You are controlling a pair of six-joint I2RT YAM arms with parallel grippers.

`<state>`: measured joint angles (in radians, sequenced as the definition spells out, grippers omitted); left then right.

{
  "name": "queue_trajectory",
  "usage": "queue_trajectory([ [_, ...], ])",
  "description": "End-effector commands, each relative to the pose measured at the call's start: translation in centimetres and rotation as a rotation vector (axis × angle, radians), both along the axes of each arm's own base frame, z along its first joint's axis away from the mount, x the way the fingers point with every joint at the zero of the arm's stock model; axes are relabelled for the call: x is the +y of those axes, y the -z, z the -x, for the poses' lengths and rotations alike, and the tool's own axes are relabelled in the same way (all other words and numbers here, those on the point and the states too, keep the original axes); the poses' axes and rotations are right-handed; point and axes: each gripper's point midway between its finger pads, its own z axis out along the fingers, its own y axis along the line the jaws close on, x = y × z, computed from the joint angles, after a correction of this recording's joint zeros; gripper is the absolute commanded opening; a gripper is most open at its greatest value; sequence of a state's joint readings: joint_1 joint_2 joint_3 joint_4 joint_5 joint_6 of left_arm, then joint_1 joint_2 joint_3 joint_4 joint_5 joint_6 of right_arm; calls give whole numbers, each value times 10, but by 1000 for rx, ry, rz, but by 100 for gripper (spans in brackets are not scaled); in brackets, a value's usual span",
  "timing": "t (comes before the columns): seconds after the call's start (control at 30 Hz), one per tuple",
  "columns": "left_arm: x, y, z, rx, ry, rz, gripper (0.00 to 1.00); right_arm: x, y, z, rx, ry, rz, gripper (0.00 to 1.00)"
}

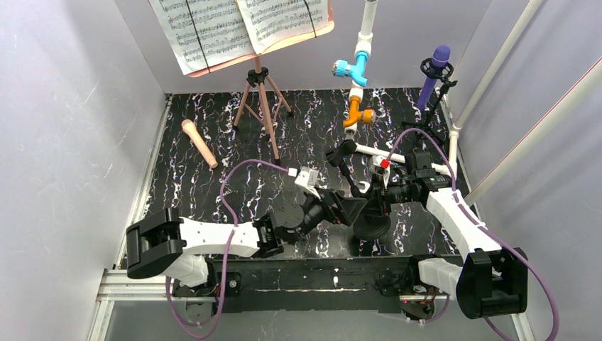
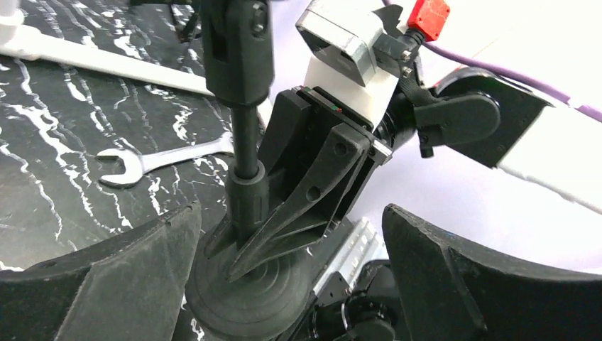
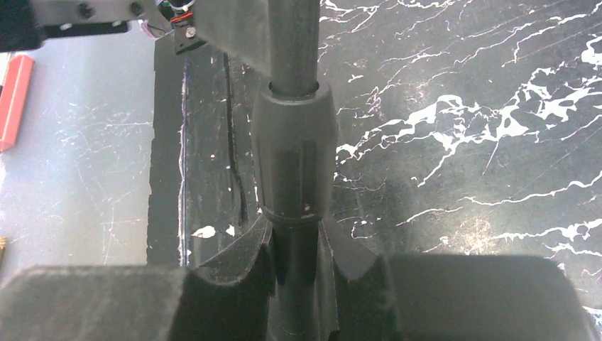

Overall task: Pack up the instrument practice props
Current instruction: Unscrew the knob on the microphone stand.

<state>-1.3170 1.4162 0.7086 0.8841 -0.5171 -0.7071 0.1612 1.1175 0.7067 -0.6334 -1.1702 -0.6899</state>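
Observation:
A black mic holder [image 1: 346, 169] stands tilted near the table's front, on its round base [image 2: 248, 298]. My right gripper [image 3: 294, 273] is shut on the holder's stem [image 3: 294, 156] just above the base. My left gripper [image 2: 291, 213] is open, its fingers [image 2: 128, 284] wide apart on either side of the base and touching nothing. In the top view the left gripper [image 1: 332, 209] sits just left of the right gripper [image 1: 365, 204]. A peach microphone [image 1: 199, 142] lies at the left. A purple microphone [image 1: 434, 71] stands in a second holder at the back right. The salmon music rest [image 1: 264, 106] carries white sheets [image 1: 241, 28].
A silver wrench [image 2: 142, 163] lies on the marbled table just behind the held stand. A white pipe [image 1: 358, 78] with blue and orange valves rises at the back centre, with white tubes along the right side. Grey walls close in left and right.

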Motion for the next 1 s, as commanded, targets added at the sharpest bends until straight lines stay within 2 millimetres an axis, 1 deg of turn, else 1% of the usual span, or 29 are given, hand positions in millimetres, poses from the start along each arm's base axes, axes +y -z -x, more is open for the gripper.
queue_trajectory([
  [0.0, 2, -11, 14, -96, 241, 81, 98, 5, -25, -1, -81, -53, -71, 1],
  [0.1, 7, -4, 14, -118, 308, 129, 98, 6, -27, 4, -77, -69, -93, 1],
  [0.13, 8, -5, 14, -143, 326, 153, 98, 6, -28, 6, -77, -74, -100, 1],
  [0.2, 6, 1, 19, -183, 387, 169, 98, 7, -28, 8, -73, -80, -110, 1],
  [0.3, -2, 13, 17, -180, 421, 139, 97, 7, -28, 10, -65, -84, -118, 1],
  [0.47, -15, 8, 16, -205, 451, 145, 94, 7, -27, 11, -64, -85, -117, 1],
  [0.63, -20, 4, 7, -224, 412, 146, 89, 7, -27, 12, -62, -87, -118, 1],
  [0.7, -20, 3, 2, -223, 391, 149, 85, 7, -27, 13, -63, -89, -118, 1],
  [0.73, -21, 2, 0, -219, 383, 154, 82, 6, -28, 13, -65, -89, -119, 1],
  [0.8, -21, 2, -7, -195, 374, 170, 72, 6, -28, 14, -68, -91, -118, 1],
  [0.93, -20, 4, -18, -146, 353, 194, 60, 6, -28, 14, -73, -94, -117, 1],
  [0.97, -20, 3, -19, -146, 353, 196, 55, 6, -28, 14, -74, -93, -116, 1],
])
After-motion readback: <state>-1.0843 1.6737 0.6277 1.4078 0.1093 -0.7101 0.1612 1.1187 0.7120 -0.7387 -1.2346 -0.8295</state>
